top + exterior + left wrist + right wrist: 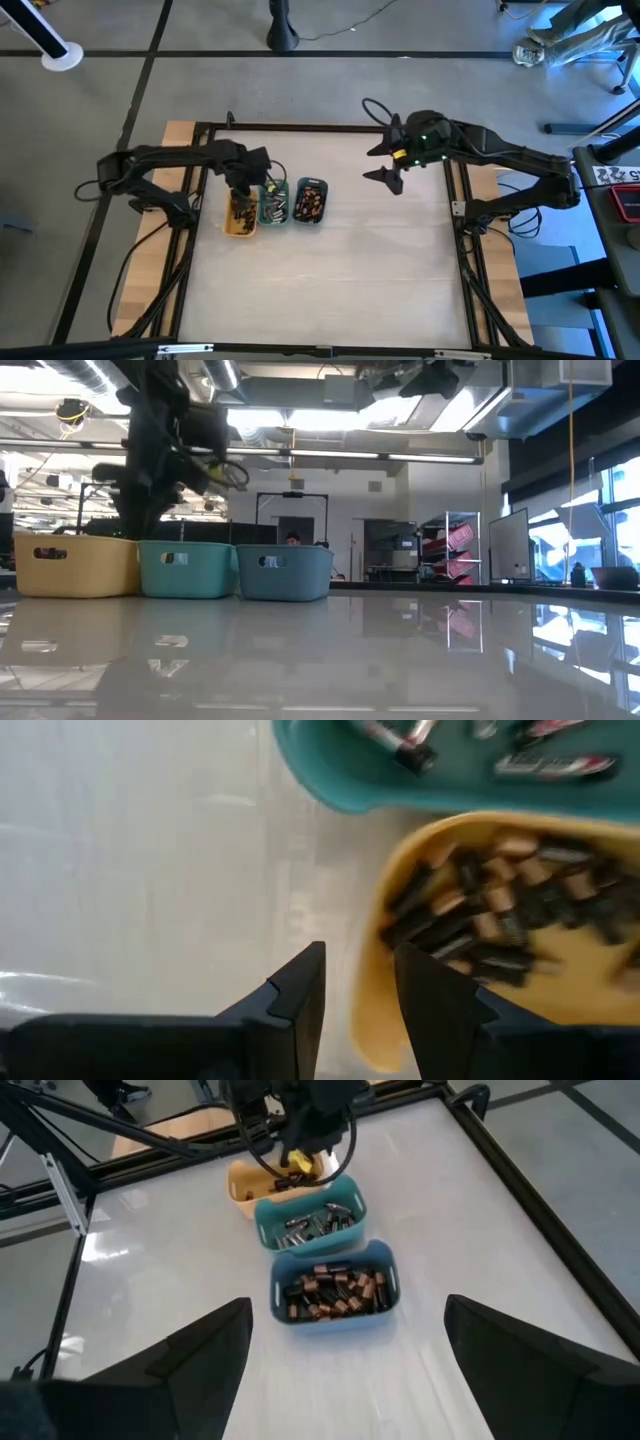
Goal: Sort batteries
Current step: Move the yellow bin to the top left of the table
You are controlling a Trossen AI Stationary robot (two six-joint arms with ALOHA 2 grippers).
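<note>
Three small trays stand side by side on the white table: yellow (240,222), green (275,205) and grey-blue (311,200). Dark and copper-toned batteries (500,920) lie in the yellow tray (375,1010). Silvery and dark ones (315,1220) lie in the green tray, copper and dark ones (335,1290) in the grey-blue one. My left gripper (360,965) points down over the yellow tray's end rim. It is narrowly open, and only table and rim show in the gap. My right gripper (378,163) hangs wide open and raised, to the right of the trays.
A black frame (330,128) borders the table, with wooden boards (175,135) outside it at left and right. Bare white tabletop (340,280) spreads on the near side and to the right of the trays. The low view shows the trays (187,570) in a row.
</note>
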